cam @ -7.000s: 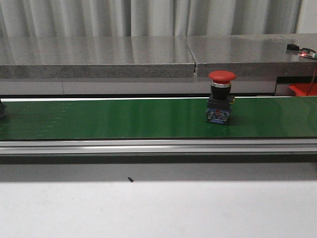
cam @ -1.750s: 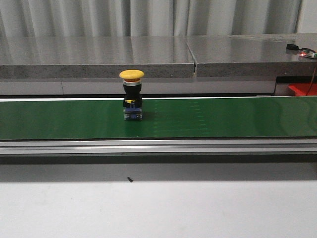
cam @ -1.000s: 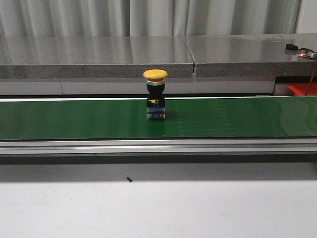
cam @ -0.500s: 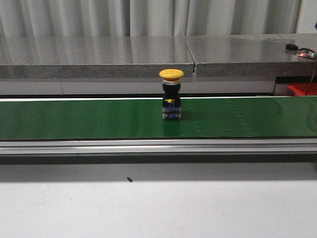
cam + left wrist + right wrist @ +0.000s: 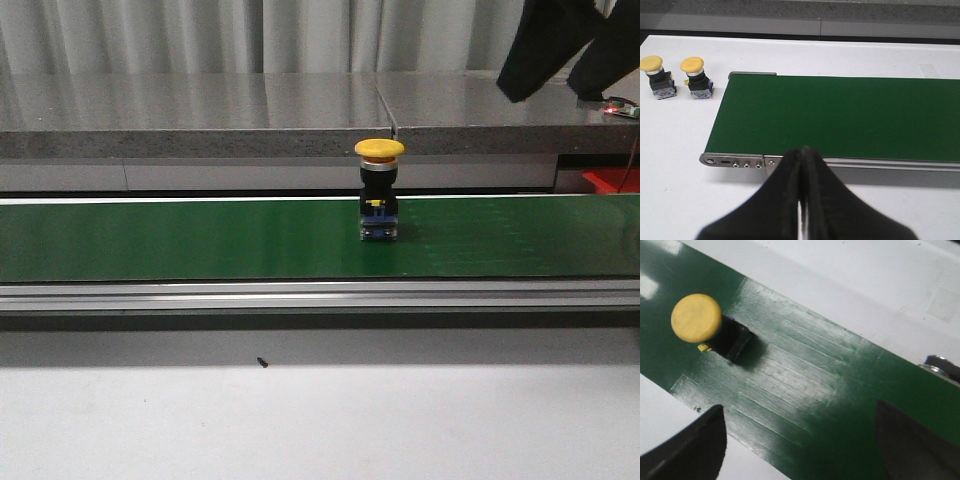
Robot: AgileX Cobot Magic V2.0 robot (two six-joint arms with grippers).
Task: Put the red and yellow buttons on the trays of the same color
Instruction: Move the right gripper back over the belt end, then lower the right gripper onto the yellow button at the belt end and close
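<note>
A yellow button [image 5: 380, 190] stands upright on the green conveyor belt [image 5: 180, 240], a little right of its middle. My right gripper [image 5: 548, 90] hangs open above and to the right of it, with nothing between its fingers. In the right wrist view the yellow button [image 5: 696, 317] sits on the belt, ahead of the spread gripper [image 5: 800, 445] and off to one side. My left gripper [image 5: 801, 151] is shut on nothing, near the belt's end. Two more yellow buttons [image 5: 657, 75] [image 5: 696, 75] stand on the white table beside that end. No red button shows. The yellow tray is out of view.
A grey stone ledge [image 5: 200, 115] runs behind the belt. A red object [image 5: 612, 180], possibly the red tray, peeks in at the far right. The belt's metal rail [image 5: 320, 295] borders the white table [image 5: 320, 420] in front.
The yellow button has ridden to the right along the belt. My right gripper has come into the front view at the top right. The red button seen earlier is gone.
</note>
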